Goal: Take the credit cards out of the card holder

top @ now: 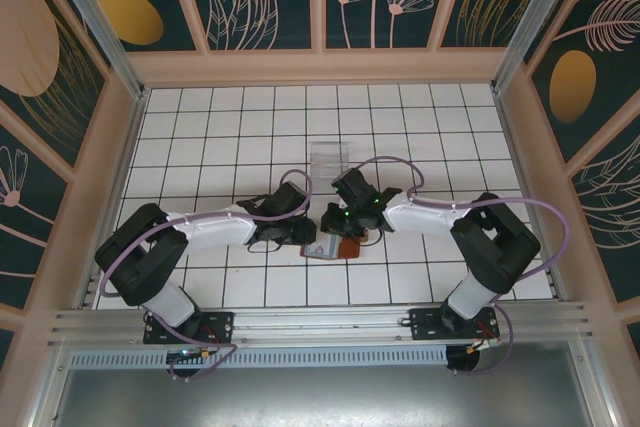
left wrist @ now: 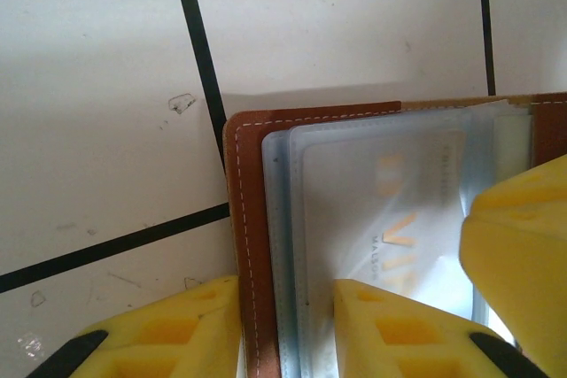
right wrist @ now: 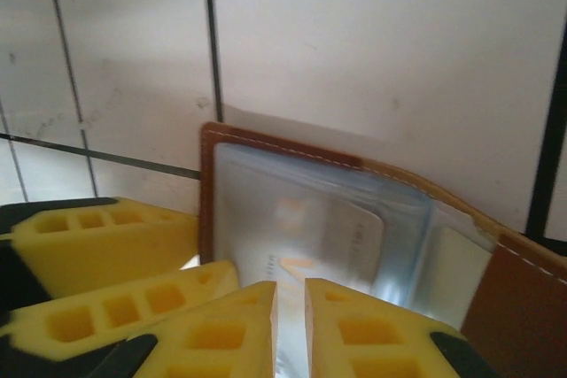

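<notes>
While crowded tip to tip over the card holder (top: pixel 343 246) on the table (top: pixel 220 127), risks a clash between left gripper (top: pixel 305 237) and right gripper (top: pixel 345 232). Left wrist: jaws apart, straddling its edge; could slip off and let it drag. Right wrist: jaws nearly together above the credit cards (right wrist: pixel 350 235); cannot tell if pinching; might tug sleeve (right wrist: pixel 409 238), not card.

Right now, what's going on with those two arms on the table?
The open card holder lies on the tiles, worked from both sides. The left gripper straddles its leather edge, fingers apart. The right gripper, nearly closed, sits over the clear sleeves. A card sits inside one; whether it's pinched is unclear.
</notes>
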